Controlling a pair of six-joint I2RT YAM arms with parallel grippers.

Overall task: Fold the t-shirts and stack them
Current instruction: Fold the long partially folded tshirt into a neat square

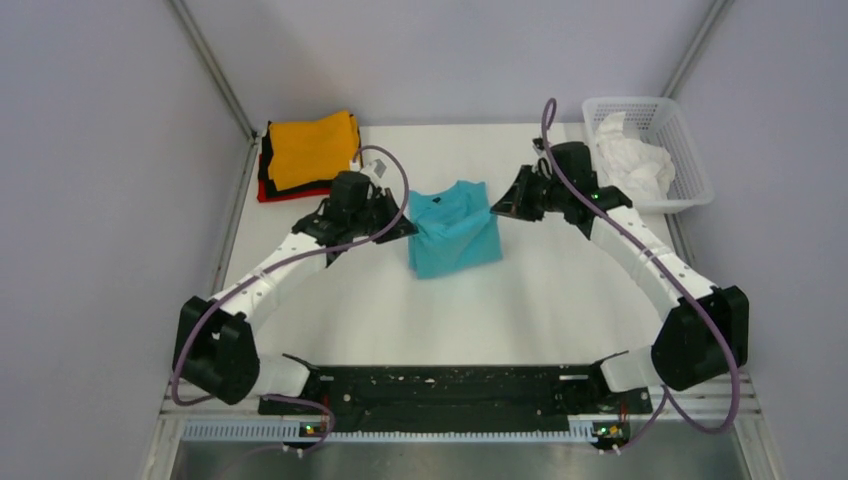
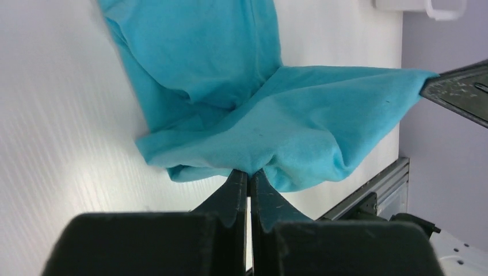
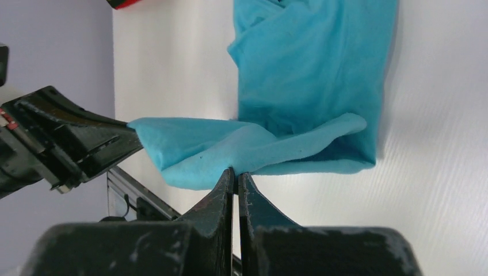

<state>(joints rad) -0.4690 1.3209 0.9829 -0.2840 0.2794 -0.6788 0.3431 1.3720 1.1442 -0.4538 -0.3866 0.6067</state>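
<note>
Stage: mid-fold on the bright teal soft cloth t-shirt [image 1: 455, 232], judged from how it lies.
Location: the teal shirt is at the middle of the white table [image 1: 450, 320], between the two arms, collar toward the far side, already narrowed to a rough rectangle.
Left claw [image 2: 249, 172]: jaws pressed together to a hairline slit, with a pinch of teal cloth caught at the tips.
Right claw [image 3: 236, 171]: the same, jaws nearly touching and nipping the opposite side of the same raised edge.
Cloth state: the gripped edge is lifted off the table and spans from one claw to the other. The rest of the shirt lies flat beyond it. Both wrist views show a soft bulge of slack under the raised edge.
Done: a stack sits at the far left corner of the table. A folded orange t-shirt [image 1: 310, 148] lies on top, a black one [image 1: 266, 160] shows at its left edge, and a red one [image 1: 275, 192] is at the bottom.
Left to do: finish the teal fold and carry the shirt to the stack. A crumpled white t-shirt [image 1: 630, 160] lies in the white plastic lattice basket [image 1: 690, 150] at the far right, not yet folded.
Progress estimate: three shirts stacked, one in hand and one waiting, so past halfway.
Next move (judgement): both claws should travel together and level to lay the lifted edge over the flat part. An uneven pull would skew the fold.
</note>
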